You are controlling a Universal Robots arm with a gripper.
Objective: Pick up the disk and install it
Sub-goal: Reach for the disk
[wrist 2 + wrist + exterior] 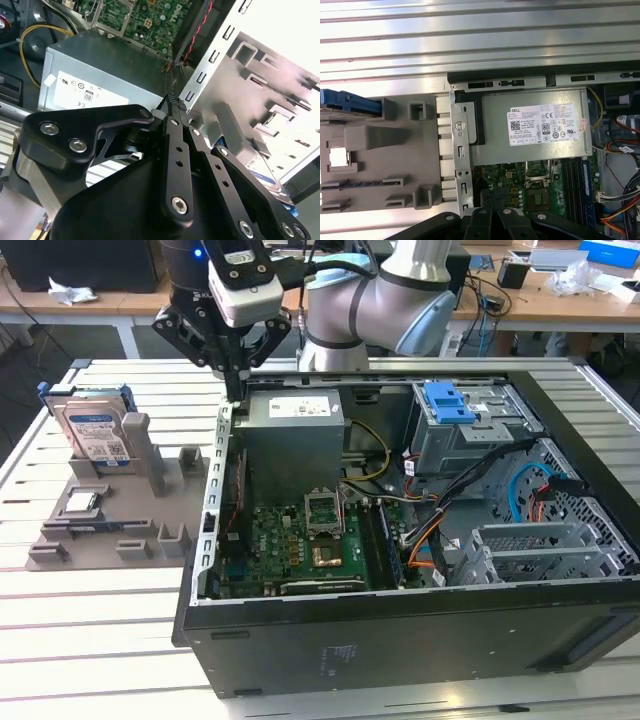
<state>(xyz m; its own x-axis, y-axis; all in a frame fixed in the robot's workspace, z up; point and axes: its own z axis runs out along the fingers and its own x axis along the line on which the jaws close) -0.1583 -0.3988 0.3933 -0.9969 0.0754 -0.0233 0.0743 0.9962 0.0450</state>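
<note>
While the gripper (237, 390) hangs pinched shut and empty above the case wall (222, 445), I'd line it squarely over the disk (95, 432), clear of the grey holder (152, 460).

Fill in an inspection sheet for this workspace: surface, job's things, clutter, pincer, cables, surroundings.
Surface: slatted metal table, bearing an open computer case and a grey holder tray.
Job's things: the disk stands on edge in the tray, not yet installed.
Clutter: a small square chip on the tray; a blue bracket in the case.
Grippers: pincer shut, empty, over the case's wall beside the power supply.
Cables: yellow wires and a blue cable inside the case.
Surroundings: wooden desks with oddments behind.
</note>
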